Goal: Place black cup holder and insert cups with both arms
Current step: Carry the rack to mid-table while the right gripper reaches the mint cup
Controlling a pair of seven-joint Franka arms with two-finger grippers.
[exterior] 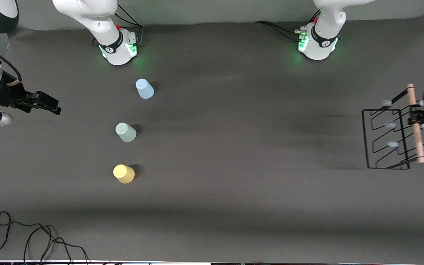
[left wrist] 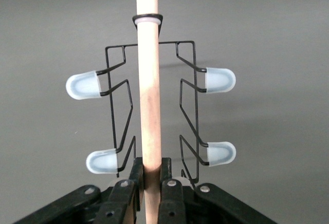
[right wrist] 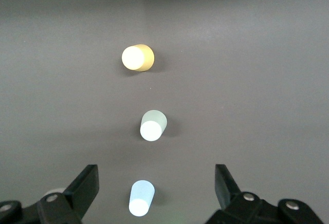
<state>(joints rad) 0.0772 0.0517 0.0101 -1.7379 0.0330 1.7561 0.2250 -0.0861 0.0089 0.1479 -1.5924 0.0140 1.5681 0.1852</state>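
Not much of the job is done, by the look of it. The left gripper point(left wrist: 150, 190) has its fingers clamped on the wooden handle point(exterior: 416, 123) of the black cup holder point(exterior: 388, 139), which sits out at the left arm's end of the table; I can't tell whether its base rests on the table or hangs just above it. So the rack is in hand but not set in its place near the cups.

All three cups stand upside down in a row, well apart from the holder, toward the right arm's end: the blue cup point(exterior: 144, 89) farthest from the front camera, the green cup point(exterior: 126, 132) in the middle, the yellow cup point(exterior: 124, 173) nearest. None is on a peg point(left wrist: 83, 85).

The right gripper point(right wrist: 157, 188) hangs spread wide and empty, out past the cups at its own end.
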